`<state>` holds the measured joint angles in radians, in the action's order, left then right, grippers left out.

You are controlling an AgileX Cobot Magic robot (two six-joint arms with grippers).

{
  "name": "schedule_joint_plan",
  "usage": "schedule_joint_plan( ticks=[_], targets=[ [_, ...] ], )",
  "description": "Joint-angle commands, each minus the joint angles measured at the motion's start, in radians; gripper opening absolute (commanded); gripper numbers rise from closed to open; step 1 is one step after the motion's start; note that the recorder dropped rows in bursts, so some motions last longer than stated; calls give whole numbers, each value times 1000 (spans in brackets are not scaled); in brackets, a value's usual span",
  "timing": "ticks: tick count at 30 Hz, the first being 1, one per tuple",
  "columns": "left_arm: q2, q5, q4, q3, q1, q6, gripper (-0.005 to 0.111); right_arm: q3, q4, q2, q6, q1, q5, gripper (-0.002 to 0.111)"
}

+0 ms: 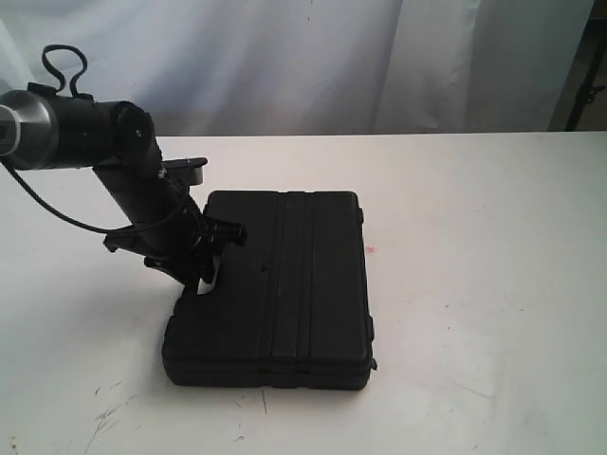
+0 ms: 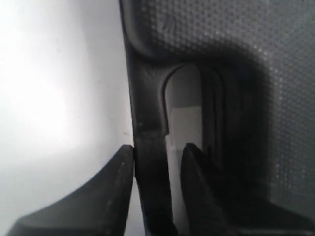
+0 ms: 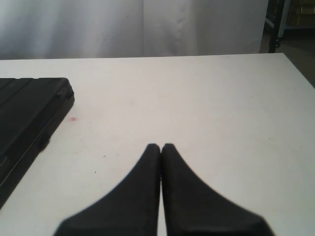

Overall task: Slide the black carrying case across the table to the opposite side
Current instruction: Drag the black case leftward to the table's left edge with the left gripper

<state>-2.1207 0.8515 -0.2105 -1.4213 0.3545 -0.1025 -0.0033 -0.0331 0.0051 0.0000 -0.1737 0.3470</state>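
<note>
The middle of the bench [image 1: 493,284] is taken up by the black carrying case [image 1: 285,284], laid flat. Open surface is found to its right and in front of it, marked only by scuff marks [image 1: 109,412] and a small red spot. Its left edge is blocked by the left arm [image 1: 142,190], whose left end effector [image 2: 158,146] is set astride the handle [image 2: 150,172], with a narrow gap on one side. The far edge is bounded by a white curtain [image 1: 285,57]. Bare bench is seen ahead of the right end effector [image 3: 161,147], whose fingers are pressed together.

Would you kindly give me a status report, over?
Left gripper open, jaws astride handle. Right gripper shut, idle. Black carrying case flat on table. Nothing seen blocking it.
</note>
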Motion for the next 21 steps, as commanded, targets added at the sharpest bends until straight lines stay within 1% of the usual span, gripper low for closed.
schedule_joint_plan(
  ticks=[1,2,3,10,15,21],
  targets=[
    [2,-6,46,-5,5,-32,12,3,-1,-5,6,5,-2,0],
    [2,-1,63,-5,5,-32,3,3,-1,-5,6,5,-2,0],
    [2,8,80,-5,5,-37,0,3,-1,-5,6,5,-2,0],
    [2,92,337,-3,5,-183,0,3,-1,-5,6,5,-2,0],
    [2,125,359,-3,-21,-188,0,3,-1,-5,6,5,-2,0],
    [2,178,388,-3,-89,-170,0,3,-1,-5,6,5,-2,0]
  ],
)
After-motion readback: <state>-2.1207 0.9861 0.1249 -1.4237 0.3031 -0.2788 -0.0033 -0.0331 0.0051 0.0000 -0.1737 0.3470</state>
